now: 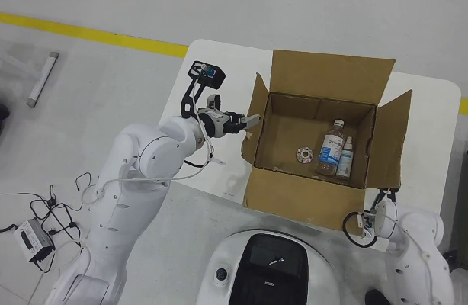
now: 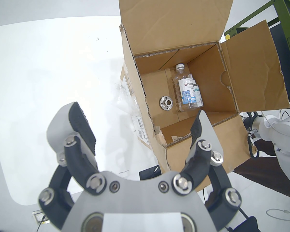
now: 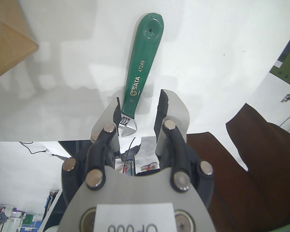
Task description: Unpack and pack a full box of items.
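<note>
An open cardboard box [image 1: 295, 194] stands on the white table [image 1: 219, 76]. On its floor lie a large clear bottle [image 1: 331, 147], a small bottle [image 1: 345, 157] and a metal flange [image 1: 303, 154]. My left gripper [image 1: 249, 122] hovers open and empty just outside the box's left flap. From the left wrist, the gripper [image 2: 141, 124] is beside the box's left side, with the bottle [image 2: 187, 90] and flange [image 2: 166, 103] ahead to the right. A green-handled wrench [image 3: 142, 66] lies on the table right of the box. My right gripper [image 3: 139, 111] is open with the wrench's metal head between its fingers.
The right arm [image 1: 417, 244] sits low at the table's front right corner, beside the box's corner [image 3: 4, 37]. A green metal frame [image 2: 280, 13] stands beyond the table's right side. The table edge [image 3: 50, 140] runs just under the right gripper. Cables [image 1: 51, 210] lie on the floor at left.
</note>
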Robot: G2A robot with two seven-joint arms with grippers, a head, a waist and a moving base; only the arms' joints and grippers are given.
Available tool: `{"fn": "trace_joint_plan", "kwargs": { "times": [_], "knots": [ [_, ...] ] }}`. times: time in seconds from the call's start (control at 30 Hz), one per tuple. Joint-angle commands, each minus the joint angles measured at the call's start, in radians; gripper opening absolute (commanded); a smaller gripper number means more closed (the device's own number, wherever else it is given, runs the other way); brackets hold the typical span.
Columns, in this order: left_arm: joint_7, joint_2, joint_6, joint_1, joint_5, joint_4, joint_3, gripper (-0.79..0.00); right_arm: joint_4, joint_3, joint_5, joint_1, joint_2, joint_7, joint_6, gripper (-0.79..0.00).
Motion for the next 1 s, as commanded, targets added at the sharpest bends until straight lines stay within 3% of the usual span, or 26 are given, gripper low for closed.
{"fn": "trace_joint_plan", "kwargs": {
  "times": [0.0, 0.4, 0.83, 0.97],
  "knots": [
    [0.000, 0.000, 0.000, 0.000, 0.000, 0.000, 0.000, 0.000, 0.004, -0.002, -0.002, 0.003, -0.001, 0.000, 0.001, -0.437],
    [0.000, 0.000, 0.000, 0.000, 0.000, 0.000, 0.000, 0.000, 0.027, -0.005, -0.012, 0.012, -0.008, 0.000, -0.003, -0.440],
    [0.000, 0.000, 0.000, 0.000, 0.000, 0.000, 0.000, 0.000, 0.047, -0.005, -0.023, 0.015, -0.014, 0.000, -0.003, -0.517],
    [0.000, 0.000, 0.000, 0.000, 0.000, 0.000, 0.000, 0.000, 0.057, -0.006, -0.027, 0.020, -0.016, 0.000, -0.004, -0.508]
  ]
}}
